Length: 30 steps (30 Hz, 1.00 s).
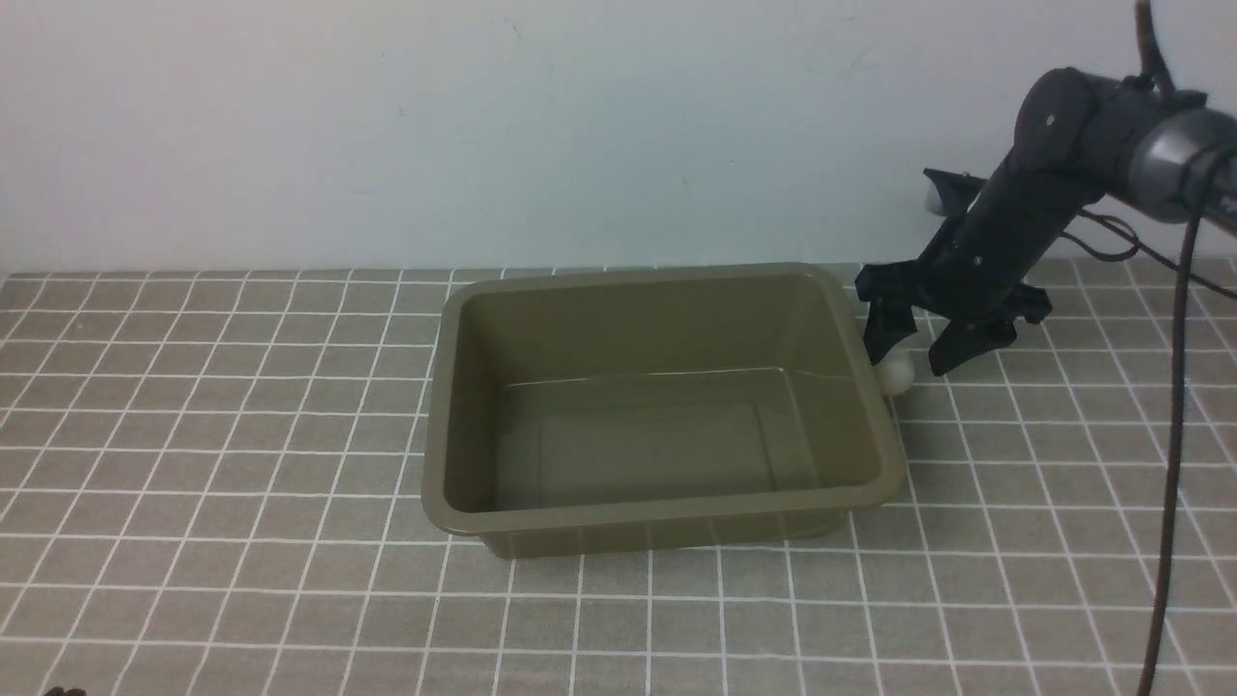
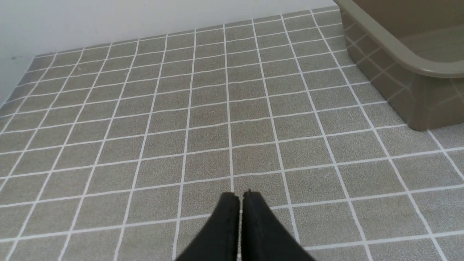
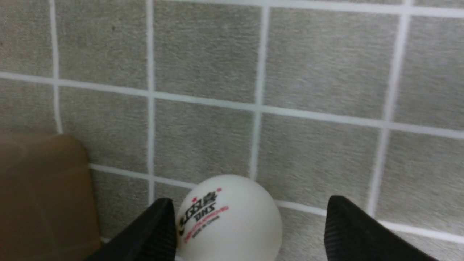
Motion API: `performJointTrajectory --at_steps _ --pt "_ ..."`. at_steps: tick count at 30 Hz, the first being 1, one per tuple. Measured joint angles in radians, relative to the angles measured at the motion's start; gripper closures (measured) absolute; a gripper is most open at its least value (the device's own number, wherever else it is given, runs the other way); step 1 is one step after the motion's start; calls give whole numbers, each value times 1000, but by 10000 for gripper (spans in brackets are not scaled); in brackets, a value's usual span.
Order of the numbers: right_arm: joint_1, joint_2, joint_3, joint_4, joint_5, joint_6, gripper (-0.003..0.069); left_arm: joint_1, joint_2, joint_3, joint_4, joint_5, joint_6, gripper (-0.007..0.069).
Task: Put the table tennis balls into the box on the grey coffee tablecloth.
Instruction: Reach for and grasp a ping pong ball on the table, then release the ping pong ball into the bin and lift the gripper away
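The olive-green box (image 1: 503,290) stands empty in the middle of the grey checked tablecloth (image 1: 193,435). One white table tennis ball (image 1: 895,374) lies on the cloth against the box's right wall. My right gripper (image 1: 908,360) is open just above it, a finger on each side. In the right wrist view the ball (image 3: 232,219), with a printed logo, sits between the fingertips (image 3: 163,224), touching one and apart from the other, beside the box wall (image 3: 43,192). My left gripper (image 2: 241,197) is shut and empty, low over the cloth, with the box corner (image 2: 417,65) further off.
A white wall (image 1: 483,126) runs along the back of the table. The right arm's black cable (image 1: 1174,435) hangs down at the right edge. Bare cloth lies left of and in front of the box.
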Motion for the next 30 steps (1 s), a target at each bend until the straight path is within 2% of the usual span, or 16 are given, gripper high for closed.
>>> performJointTrajectory --at_steps 2,3,5,10,15,18,19,23,26,27,28,30 --pt "6 4 0 -15 0 -1 215 0 0 0 0 0 0 629" --pt "8 14 -1 -25 0 -1 286 0 0 0 0 0 0 629" --pt "8 15 -3 -27 0 -1 304 0 0 0 0 0 0 629" --pt "3 3 -20 -67 1 -17 298 0 0 0 0 0 0 629" --pt "11 -164 17 -66 3 10 298 0 0 0 0 0 0 629" --pt "57 -309 62 -62 3 22 298 0 0 0 0 0 0 629" --pt "102 -362 85 -57 4 14 298 0 0 0 0 0 0 629" --pt "230 -372 123 -36 13 -60 298 0 0 0 0 0 0 629" --pt "280 -347 131 -38 18 -75 267 0 0 0 0 0 0 629" --pt "296 -340 128 -43 19 -67 223 0 0 0 0 0 0 629" --pt "297 -339 128 -43 19 -66 214 0 0 0 0 0 0 629" --pt "304 -338 109 -45 20 -56 130 0 0 0 0 0 0 629"
